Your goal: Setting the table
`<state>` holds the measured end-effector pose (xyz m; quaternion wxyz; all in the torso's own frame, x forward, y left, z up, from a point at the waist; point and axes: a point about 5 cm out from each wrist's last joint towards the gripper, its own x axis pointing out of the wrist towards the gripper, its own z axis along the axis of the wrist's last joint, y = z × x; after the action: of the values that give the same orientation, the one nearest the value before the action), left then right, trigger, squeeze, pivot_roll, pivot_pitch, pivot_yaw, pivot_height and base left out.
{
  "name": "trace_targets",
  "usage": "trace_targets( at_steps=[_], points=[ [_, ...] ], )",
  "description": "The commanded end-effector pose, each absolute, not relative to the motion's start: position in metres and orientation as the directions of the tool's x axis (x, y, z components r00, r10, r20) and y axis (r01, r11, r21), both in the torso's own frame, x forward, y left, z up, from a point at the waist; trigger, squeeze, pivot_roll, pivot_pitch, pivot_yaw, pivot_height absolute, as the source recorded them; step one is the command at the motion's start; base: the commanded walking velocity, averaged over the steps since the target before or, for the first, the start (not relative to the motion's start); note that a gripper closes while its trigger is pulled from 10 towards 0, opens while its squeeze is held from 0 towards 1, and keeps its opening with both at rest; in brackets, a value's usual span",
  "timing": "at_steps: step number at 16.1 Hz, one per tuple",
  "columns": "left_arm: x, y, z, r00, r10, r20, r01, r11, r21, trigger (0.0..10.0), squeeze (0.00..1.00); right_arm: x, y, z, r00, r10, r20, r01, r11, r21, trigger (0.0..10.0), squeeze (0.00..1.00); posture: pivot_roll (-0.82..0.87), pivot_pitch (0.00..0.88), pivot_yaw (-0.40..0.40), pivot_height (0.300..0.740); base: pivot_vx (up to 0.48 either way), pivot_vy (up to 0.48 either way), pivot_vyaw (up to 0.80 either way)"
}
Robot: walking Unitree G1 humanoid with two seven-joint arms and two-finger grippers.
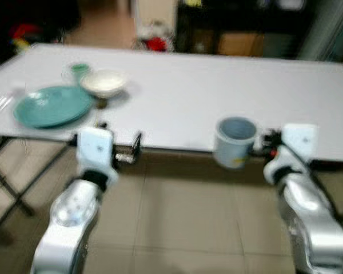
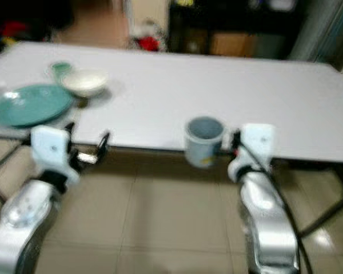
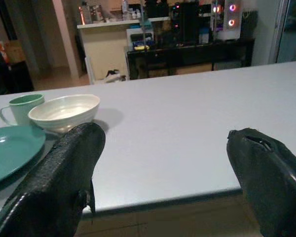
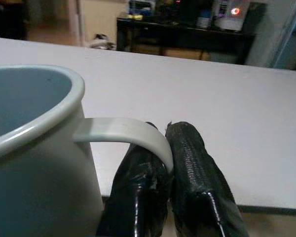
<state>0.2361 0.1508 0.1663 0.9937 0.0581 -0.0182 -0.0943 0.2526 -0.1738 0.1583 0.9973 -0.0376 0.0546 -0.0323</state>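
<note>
So there's a big white table (image 1: pixel 194 91) running across the top half of the frame, tan tile floor (image 1: pixel 183 222) under it, and a dark shelf unit (image 3: pixel 187 42) with some lit-up gear way in the back. Head views are a bit blurry.

Place setting stuff is bunched in the upper left of the frame: a teal plate (image 1: pixel 52 106) near the table's front edge, a white bowl (image 1: pixel 104 83) just beside it on the far right side, and a small green cup (image 1: pixel 79 70) just left of the bowl. There's something clear at the far left edge by the plate, too blurred to call.

The right gripper (image 1: pixel 262 145) is at lower right of center, just off the table's front edge, jaws pinched tight on the handle of a pale blue-grey mug (image 1: pixel 235 141) (wrist cam shows the white handle loop sitting right over the two black fingers (image 4: pixel 197 173)). The mug is upright, in the air in front of the table edge, not resting on the table.

The left gripper (image 1: pixel 127 152) is at lower left, above table height at the front edge and near the plate, jaws spread wide with nothing between them.
</note>
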Motion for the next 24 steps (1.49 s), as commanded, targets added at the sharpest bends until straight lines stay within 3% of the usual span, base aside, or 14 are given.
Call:
trace_targets(
  at_steps=[1,15,24],
  points=[
    [0.238,0.144,0.166,0.975,-0.22,0.021,0.216,0.97,0.115,10.0,0.0,0.253,-0.184,0.163,0.991,-0.102,-0.083,0.094,0.991,-0.091,10.0,0.0,0.02,0.0,-0.012,0.74,0.364,0.0,0.0],
    [0.246,0.136,0.165,0.965,-0.26,0.028,0.255,0.96,0.119,10.0,0.0,0.262,-0.191,0.165,0.988,-0.141,-0.059,0.136,0.988,-0.073,10.0,0.0,0.01,0.0,-0.007,0.74,0.361,0.0,-0.03],
    [0.252,0.136,0.168,0.954,-0.297,0.034,0.29,0.947,0.135,10.0,0.0,0.283,-0.185,0.164,0.991,-0.133,-0.033,0.132,0.991,-0.037,10.0,0.0,0.01,0.0,0.02,0.74,0.354,0.0,0.0]
  ],
)
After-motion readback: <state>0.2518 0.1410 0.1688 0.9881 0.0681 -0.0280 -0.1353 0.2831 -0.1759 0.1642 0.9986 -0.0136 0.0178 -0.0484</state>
